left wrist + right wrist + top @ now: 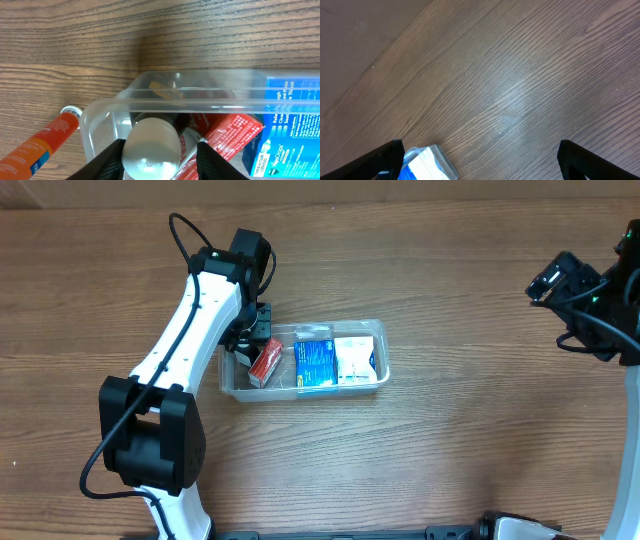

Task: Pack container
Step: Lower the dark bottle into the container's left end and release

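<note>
The clear container [380, 330] sits mid-table and holds a red box [265, 362], a blue box [315, 362] and a white box [355, 360]. My left gripper [245, 352] reaches into its left end. In the left wrist view a white-capped bottle [151, 145] stands inside the container rim [200, 102] between the left gripper's [160, 160] fingers. One finger [107, 162] touches the cap and the other [210, 160] stands clear of it, so the jaws are open. My right gripper [550, 283] hovers open at the far right, nothing between its fingertips [600, 160].
An orange tube [40, 145] lies on the wood just outside the container's left wall. The red box [230, 132] and the blue box [290, 120] crowd the bottle's right side. The container's corner [427, 162] shows at the right wrist view's bottom edge.
</note>
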### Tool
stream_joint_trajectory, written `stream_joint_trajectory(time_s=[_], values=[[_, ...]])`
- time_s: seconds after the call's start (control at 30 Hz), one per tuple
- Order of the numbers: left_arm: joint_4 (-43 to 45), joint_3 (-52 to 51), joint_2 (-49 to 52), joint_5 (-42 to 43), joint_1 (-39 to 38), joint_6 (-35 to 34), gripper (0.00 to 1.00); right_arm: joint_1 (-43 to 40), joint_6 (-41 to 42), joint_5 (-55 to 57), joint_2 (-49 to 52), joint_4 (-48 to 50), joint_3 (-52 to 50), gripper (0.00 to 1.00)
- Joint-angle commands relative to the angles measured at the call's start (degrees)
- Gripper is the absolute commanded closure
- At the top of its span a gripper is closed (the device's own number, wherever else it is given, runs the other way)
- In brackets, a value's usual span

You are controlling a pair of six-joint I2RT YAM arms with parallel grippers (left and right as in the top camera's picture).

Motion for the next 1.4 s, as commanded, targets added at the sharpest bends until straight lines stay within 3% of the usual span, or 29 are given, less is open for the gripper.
stream_joint_trajectory(time_s=[0.0,0.27,0.4,0.57,0.77,0.97,1.2,1.37], values=[[-1.7,2.0,-0.2,0.1,0.4,-0.3,0.56,-0.3,0.2,-0.3,-0.2,0.3,0.7,0.0],[-13.2,12.7,-2.7,2.8,-0.5,-0.6,0.55,-0.3,0.2,-0.3,-0.2,0.3,0.7,0.0],[-16.3,11.6,-2.7,4.7,-3.6,-0.3,0.61,-0.3,0.2,-0.3,-0.2,0.3,0.7,0.0],[-19.4,8.7,-2.7,-1.7,-7.4,-0.6,0.74,-0.3,0.2,-0.3,-0.2,0.3,0.7,0.0],[-11.4,-0.2,-2.7,-6.4,-6.9,0.6,0.81,-0.3,0.2,-0.3,-0.2,0.3,0.7,0.0],[-5.1,-4.1,-2.7,-10.3,-6.8,4.0,0.82,-0.3,0.2,-0.3,-0.2,0.3,0.7,0.0],[-1.2,-9.5,-2.7,-10.4,-6.8,5.3,0.83,-0.3,0.2,-0.3,-0.2,0.3,0.6,0.0],[0.7,-9.6,-2.7,-4.2,-7.0,6.4,0.83,-0.3,0.2,-0.3,-0.2,0.3,0.7,0.0]])
